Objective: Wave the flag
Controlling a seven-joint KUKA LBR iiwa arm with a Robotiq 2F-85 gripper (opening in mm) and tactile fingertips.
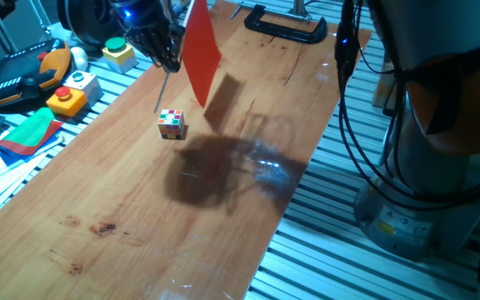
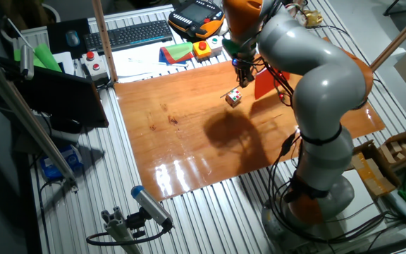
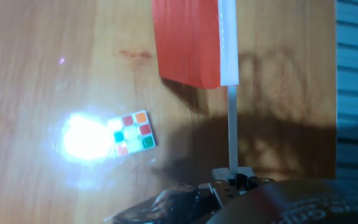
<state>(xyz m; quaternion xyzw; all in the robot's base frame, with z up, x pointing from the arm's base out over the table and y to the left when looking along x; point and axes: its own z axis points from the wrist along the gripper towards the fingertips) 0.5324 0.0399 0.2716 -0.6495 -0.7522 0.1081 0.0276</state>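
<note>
The flag [image 1: 200, 46] is a plain red sheet on a thin white stick, held in the air above the far part of the wooden table [image 1: 123, 217]. My gripper [image 1: 163, 52] is shut on the stick, whose free end points down toward the table. In the hand view the red sheet [image 3: 188, 40] fills the top and the stick [image 3: 233, 124] runs down into the gripper [image 3: 232, 177]. From the other fixed view the flag [image 2: 266, 83] shows just right of the gripper [image 2: 242, 69].
A small multicoloured cube [image 1: 171, 123] lies on the wood below the gripper. A black clamp [image 1: 286, 25] lies near the far table edge. Button boxes [image 1: 67, 96], a red-and-green cloth [image 1: 27, 133] and a keyboard [image 2: 129, 34] sit beside the board.
</note>
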